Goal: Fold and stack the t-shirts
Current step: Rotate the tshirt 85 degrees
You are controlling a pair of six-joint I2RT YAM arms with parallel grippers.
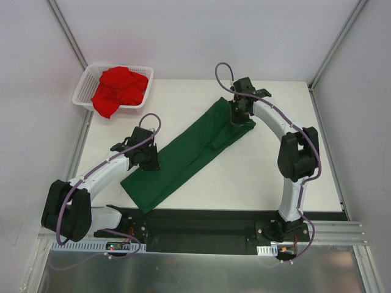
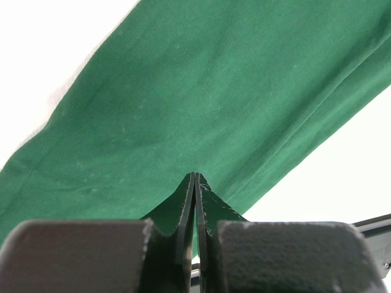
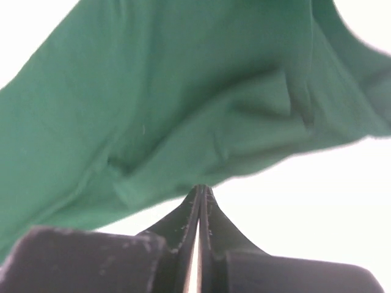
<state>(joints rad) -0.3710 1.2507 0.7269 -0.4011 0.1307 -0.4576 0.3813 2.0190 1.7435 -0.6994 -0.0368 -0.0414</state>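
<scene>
White counter (image 1: 263, 165), centre frame: dark green cloth t-shirt (image 1: 189, 155) lying as long diagonal strip | upper left: crumpled bright red cloth t-shirt (image 1: 119, 88) in white plastic mesh basket (image 1: 82, 91) | left end effector (image 2: 195, 177), right end effector (image 3: 202, 188): closed at strip's edges, grip unclear | risk: thin edge pinch slipping, skewing fold.

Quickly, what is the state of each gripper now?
Left gripper: closed; grip on green t-shirt unclear.
Right gripper: closed; grip also unclear.
</scene>
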